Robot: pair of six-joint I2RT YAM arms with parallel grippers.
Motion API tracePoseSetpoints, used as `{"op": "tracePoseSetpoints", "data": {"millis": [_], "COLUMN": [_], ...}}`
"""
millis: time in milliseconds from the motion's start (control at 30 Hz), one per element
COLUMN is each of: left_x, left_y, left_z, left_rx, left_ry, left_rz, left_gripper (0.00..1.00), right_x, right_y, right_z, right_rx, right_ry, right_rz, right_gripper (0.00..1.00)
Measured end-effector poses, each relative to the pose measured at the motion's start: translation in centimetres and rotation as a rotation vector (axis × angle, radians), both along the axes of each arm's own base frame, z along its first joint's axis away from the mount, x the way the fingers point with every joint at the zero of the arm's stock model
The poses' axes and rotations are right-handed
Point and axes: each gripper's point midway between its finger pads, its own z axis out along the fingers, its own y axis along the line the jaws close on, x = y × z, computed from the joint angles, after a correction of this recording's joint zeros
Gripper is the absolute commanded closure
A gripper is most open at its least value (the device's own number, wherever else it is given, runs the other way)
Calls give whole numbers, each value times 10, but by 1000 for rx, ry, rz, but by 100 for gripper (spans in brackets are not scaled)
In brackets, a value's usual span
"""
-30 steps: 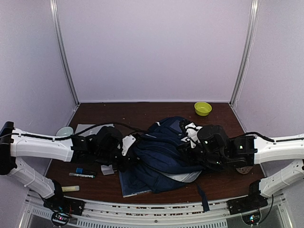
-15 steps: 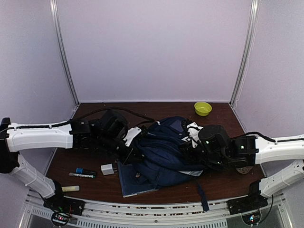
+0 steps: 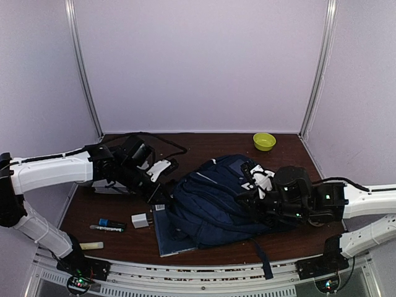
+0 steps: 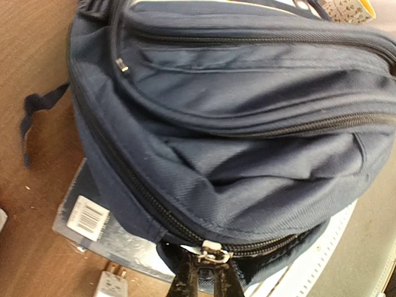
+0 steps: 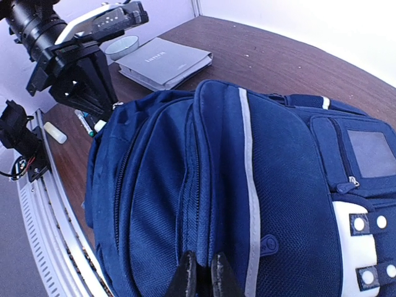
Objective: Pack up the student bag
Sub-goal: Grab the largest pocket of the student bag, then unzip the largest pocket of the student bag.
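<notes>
dark wood table (image 3: 204, 141) in a white-walled booth. since a second ago the left arm has shifted only slightly, and the student bag (image 3: 213, 198), mid-table, went from crumpled with grey lining showing to smooth. only the left wrist view shows the left gripper (image 4: 207, 265) clamped on the zipper pull (image 4: 210, 249) and a barcoded book (image 4: 117, 238) under the bag. the right wrist view shows the right gripper (image 5: 202, 263) pinching bag fabric. both arms stretch in low from the sides.

Overhead plus wrists, sharing student bag (image 3: 210, 198)
</notes>
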Motion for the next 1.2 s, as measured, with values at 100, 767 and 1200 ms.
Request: {"op": "tracePoseSetpoints", "data": {"millis": [100,767,1200], "left_x": [5,17,2], "left_y": [4,-6,-7], "left_z": [-1,-1,31], "left_rx": [-3,-67,-126], "left_ry": [-2,85,315], "left_rz": [-2,-65,24], "left_gripper": [100,100,100], "right_x": [-4,-12,-9], "right_y": [4,-1,12], "right_z": [3,-5,-6], "right_rx": [19,39,24], "right_ry": [10,66,89], "right_rz": [42,129,151], "right_gripper": [100,100,100]}}
